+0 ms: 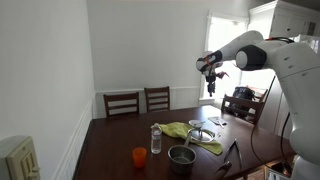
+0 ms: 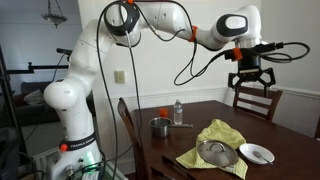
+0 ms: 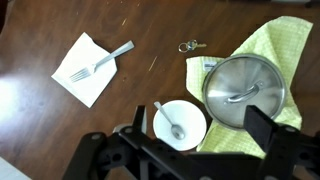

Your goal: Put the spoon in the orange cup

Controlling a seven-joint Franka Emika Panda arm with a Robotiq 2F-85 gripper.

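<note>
I am hovering the claw [image 2: 252, 85] open and empty high above the tabletop [image 3: 130, 30]; spoon [image 3: 168, 118] is lying in white bowl [image 3: 193, 113].

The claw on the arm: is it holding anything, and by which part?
Nothing is held. The gripper hangs open high above the table, and the spoon lies untouched in the white bowl.
</note>
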